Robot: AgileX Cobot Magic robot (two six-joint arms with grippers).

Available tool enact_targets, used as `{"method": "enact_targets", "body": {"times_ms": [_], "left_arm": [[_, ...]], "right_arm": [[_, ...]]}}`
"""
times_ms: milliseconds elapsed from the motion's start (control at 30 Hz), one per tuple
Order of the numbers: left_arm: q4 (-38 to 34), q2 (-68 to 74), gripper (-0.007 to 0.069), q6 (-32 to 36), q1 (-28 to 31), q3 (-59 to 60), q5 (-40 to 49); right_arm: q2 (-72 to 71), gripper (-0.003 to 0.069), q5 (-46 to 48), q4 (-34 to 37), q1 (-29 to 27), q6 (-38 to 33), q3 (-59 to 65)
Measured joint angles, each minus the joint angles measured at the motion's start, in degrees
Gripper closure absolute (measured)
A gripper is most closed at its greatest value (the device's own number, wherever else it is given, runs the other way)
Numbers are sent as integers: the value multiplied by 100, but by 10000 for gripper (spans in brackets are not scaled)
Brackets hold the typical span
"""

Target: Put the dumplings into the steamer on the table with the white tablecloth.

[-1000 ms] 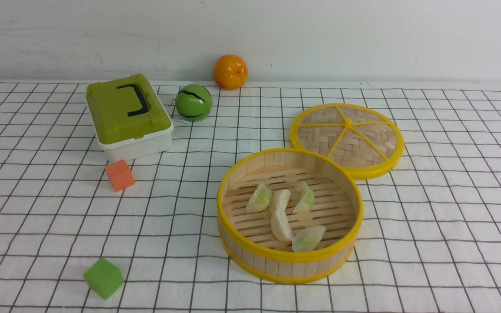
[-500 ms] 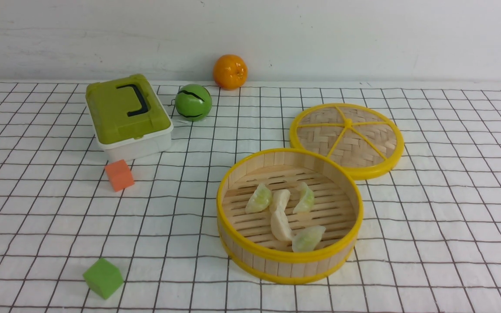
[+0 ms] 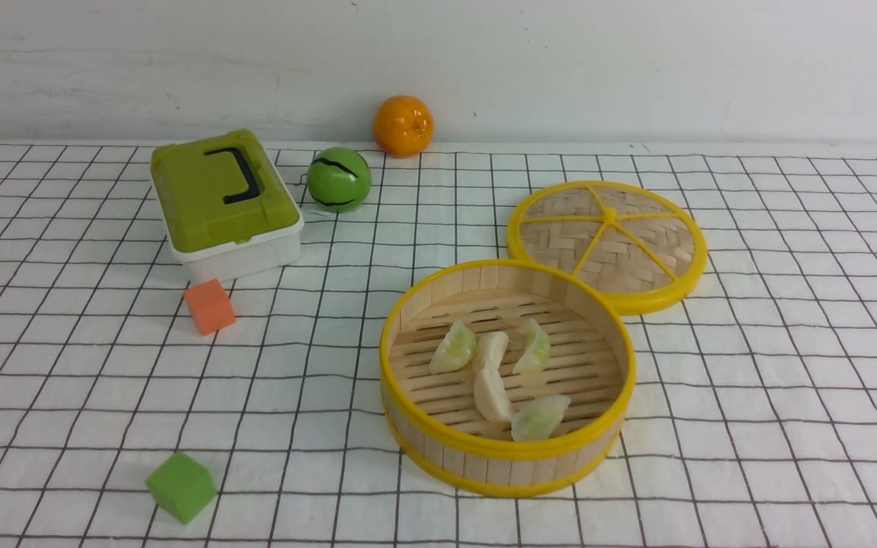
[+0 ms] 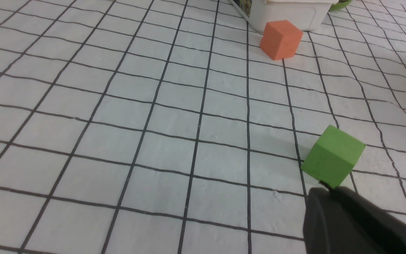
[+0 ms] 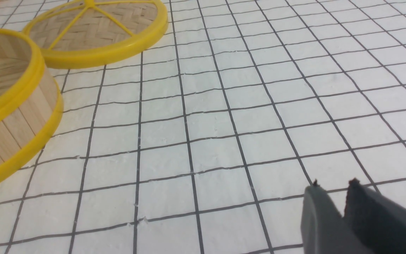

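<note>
Five crescent-shaped creamy dumplings point(image 3: 498, 367) lie inside the round bamboo steamer point(image 3: 507, 457); left gripper point(image 4: 324, 192) closed and empty, right gripper point(image 5: 333, 187) slightly parted, also empty.

Left pincer point(image 4: 324, 192) closed, right pincer point(image 5: 335, 187) slightly parted.

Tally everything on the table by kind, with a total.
Dumplings, all in the steamer: 5
Steamer: 1
Steamer lid: 1
Cubes, orange and green: 2
Green-lidded box: 1
Green ball: 1
Orange: 1
Total: 12
</note>
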Motion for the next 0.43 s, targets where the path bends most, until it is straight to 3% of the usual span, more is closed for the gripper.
{"method": "enact_targets", "body": {"times_ms": [433], "left_arm": [[0,0,629,0,0,0,0]], "right_arm": [[0,538,5,0,0,0,0]]}}
